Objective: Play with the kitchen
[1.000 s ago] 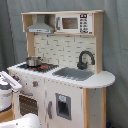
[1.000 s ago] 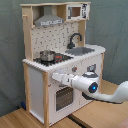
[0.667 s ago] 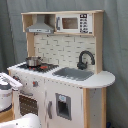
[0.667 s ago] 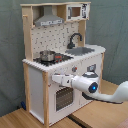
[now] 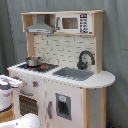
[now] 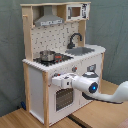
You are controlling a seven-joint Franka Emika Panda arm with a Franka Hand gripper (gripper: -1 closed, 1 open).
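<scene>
Kitchen (image 5: 75,100): matt white panels, pale wood frame.
Pot (image 6: 47,55): shiny steel.
Faucet (image 5: 85,59): glossy black.
Hood (image 5: 41,26): matt grey.
Arm (image 6: 92,86): glossy white plastic.

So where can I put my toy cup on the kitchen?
The rounded countertop end, right of the sink in the first exterior view, is bare. The hob is crowded by the steel pot, and the black faucet stands behind the sink.

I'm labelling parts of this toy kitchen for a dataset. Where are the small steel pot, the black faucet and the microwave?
small steel pot (image 6: 47,55): second exterior view, on its shiny side wall.
black faucet (image 5: 85,56): first exterior view, on the curved neck.
microwave (image 5: 73,23): first exterior view, on the door window.
</scene>
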